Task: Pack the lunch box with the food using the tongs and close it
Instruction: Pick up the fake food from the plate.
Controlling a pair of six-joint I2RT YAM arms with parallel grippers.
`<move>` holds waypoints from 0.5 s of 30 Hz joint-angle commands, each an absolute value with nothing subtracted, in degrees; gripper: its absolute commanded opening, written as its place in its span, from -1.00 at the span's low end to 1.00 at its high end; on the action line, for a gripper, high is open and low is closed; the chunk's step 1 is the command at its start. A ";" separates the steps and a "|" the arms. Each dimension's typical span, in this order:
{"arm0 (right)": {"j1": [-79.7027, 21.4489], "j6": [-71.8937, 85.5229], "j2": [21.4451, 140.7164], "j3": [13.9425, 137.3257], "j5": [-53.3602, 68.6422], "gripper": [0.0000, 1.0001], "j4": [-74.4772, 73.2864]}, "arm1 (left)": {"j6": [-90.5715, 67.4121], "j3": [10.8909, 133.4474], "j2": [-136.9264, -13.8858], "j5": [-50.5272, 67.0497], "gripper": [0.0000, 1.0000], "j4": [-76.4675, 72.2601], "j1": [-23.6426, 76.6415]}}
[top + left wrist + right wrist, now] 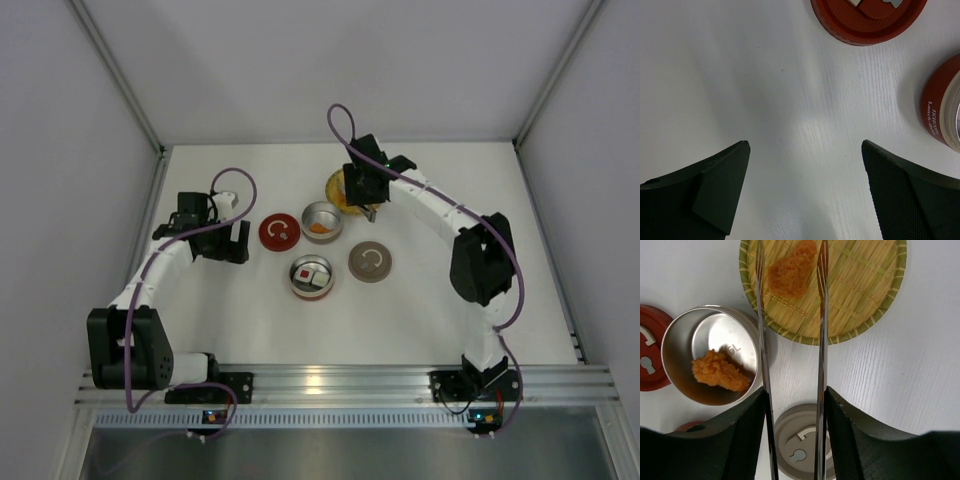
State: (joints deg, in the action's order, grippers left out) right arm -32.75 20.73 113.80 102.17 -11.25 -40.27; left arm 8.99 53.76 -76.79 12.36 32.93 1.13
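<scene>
One orange chunk (790, 272) on woven plate (865, 305), between tips of tongs (821, 340) pinched in right gripper (795, 390); another chunk (720, 372) in steel tin (677, 340); left gripper (805, 147) spread wide.

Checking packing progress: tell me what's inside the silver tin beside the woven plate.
One orange chunk lies in the silver tin, nothing else visible. One arm of the tongs crosses its right rim, hiding a thin strip.

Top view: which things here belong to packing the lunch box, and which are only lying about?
Belong to the job: tongs in the right gripper; orange chunks, one on the woven plate, one in the silver tin; red tin holding two cubes; red lid; grey lid.
Only lying about: that woven plate, a mere carrier; nothing else.
</scene>
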 commanded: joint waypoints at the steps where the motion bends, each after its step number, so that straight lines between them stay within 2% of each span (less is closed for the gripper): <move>1: -33.31 21.97 115.40 105.47 -12.57 -0.03 -40.69 | 9.75 53.09 -76.64 12.13 0.96 30.15 0.88; 10: -33.31 21.45 118.48 105.38 -11.43 -0.06 -41.31 | 10.46 52.56 -76.82 11.43 0.96 29.88 0.88; 15: -33.14 20.48 116.81 104.85 -10.73 -0.20 -41.31 | 10.81 52.56 -76.73 11.34 0.96 29.97 0.88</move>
